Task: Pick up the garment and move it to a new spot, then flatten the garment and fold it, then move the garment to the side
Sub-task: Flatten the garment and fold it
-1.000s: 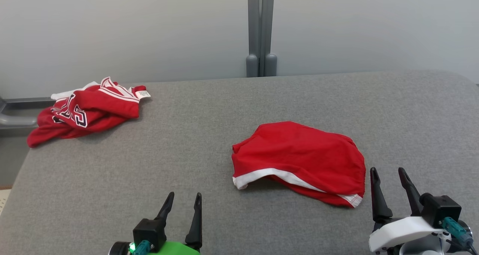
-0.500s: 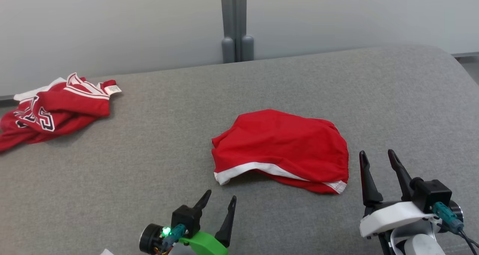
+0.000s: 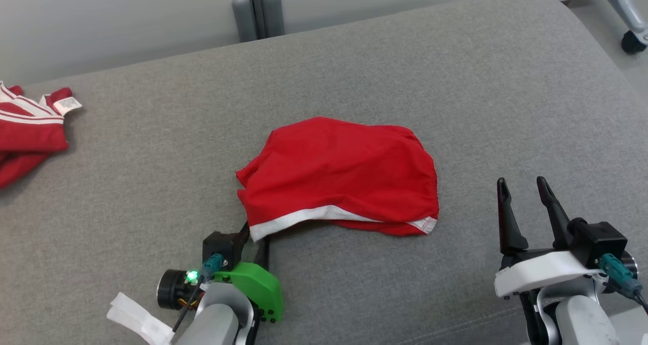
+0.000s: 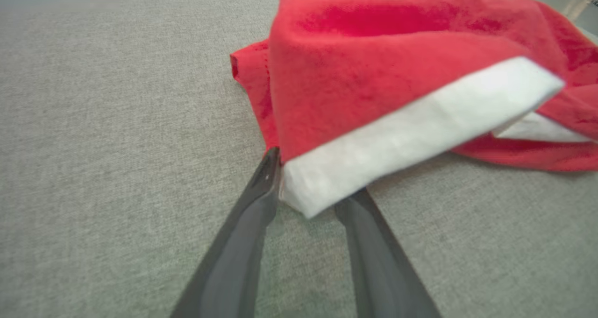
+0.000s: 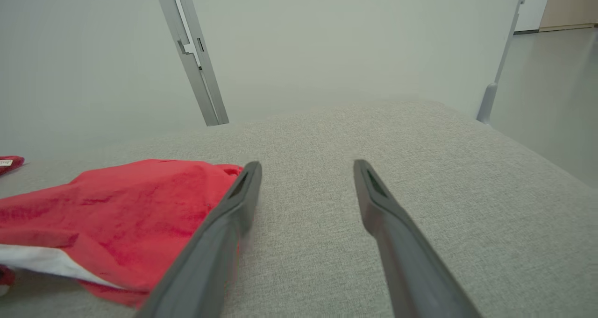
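The garment (image 3: 339, 173) is bright red with a white band (image 3: 304, 217) along its near edge. The worktop (image 3: 455, 81) is flecked grey. Far left, a second garment (image 3: 25, 137) is red with white stripes, possibly dark-edged. The left claw (image 3: 254, 237) has dark fingers on a green mount, and the right claw (image 3: 524, 185) has dark fingers on a white one.

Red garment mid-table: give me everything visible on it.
The red garment is soft, matte cloth with a white hem band along its near edge. It lies crumpled and doubled over, not flattened, roughly centred on the grey padded surface, its hem corner raised off it. The left end effector has its open fingers at that near-left corner: one against the edge, the other under the band. The right end effector stands apart from it, open.
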Available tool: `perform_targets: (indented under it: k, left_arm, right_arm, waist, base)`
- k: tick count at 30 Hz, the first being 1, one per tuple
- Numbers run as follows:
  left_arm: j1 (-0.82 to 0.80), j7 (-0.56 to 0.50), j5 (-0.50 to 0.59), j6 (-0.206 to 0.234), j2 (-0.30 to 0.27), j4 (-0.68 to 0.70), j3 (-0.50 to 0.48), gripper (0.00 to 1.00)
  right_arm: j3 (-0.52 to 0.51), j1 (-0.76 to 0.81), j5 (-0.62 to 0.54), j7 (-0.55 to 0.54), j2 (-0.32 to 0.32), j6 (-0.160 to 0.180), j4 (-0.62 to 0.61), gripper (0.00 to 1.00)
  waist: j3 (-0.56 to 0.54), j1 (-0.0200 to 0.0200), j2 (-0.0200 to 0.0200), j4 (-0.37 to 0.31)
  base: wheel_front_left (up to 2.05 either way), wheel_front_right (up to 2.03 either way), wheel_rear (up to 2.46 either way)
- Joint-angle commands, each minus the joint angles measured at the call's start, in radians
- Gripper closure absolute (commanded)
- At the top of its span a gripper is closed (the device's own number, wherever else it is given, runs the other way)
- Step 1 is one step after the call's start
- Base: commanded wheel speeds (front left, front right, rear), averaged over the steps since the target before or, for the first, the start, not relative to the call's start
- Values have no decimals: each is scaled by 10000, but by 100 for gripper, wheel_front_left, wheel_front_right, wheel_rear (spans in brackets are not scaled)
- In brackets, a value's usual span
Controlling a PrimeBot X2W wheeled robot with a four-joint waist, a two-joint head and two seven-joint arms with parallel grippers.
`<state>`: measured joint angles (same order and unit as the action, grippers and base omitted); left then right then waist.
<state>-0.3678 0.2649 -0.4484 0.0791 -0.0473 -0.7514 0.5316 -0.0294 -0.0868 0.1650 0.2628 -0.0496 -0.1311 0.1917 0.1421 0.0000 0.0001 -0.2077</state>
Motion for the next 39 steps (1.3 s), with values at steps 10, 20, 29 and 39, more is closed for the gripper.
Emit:
perform_targets:
  k: [10, 20, 29, 39]
  left_arm:
    - [382, -9, 1604, 405, -643, 1033, -675, 94]
    - [646, -9, 2665, 734, -1197, 823, -671, 89]
    - [1003, -10, 2582, 874, -863, 311, -1011, 0]
    - [2115, -8, 2270, 854, -908, 1452, -1958, 0]
  right_arm:
    - [-173, -127, 233, 32, -16, 7, -25, 0]
    - [-11, -210, 381, 32, -20, 7, 181, 0]
    - [-243, -41, 234, 32, -19, 7, 348, 0]
    - [-431, 256, 168, 32, -19, 7, 325, 0]
  waist:
    - [82, 0, -1, 799]
    - [7, 0, -1, 1271]
    - [-179, 0, -1, 1343]
    - [-839, 0, -1, 1743]
  base:
    - [0, 0, 0]
    - [0, 0, 0]
    - [0, 0, 0]
    - [0, 0, 0]
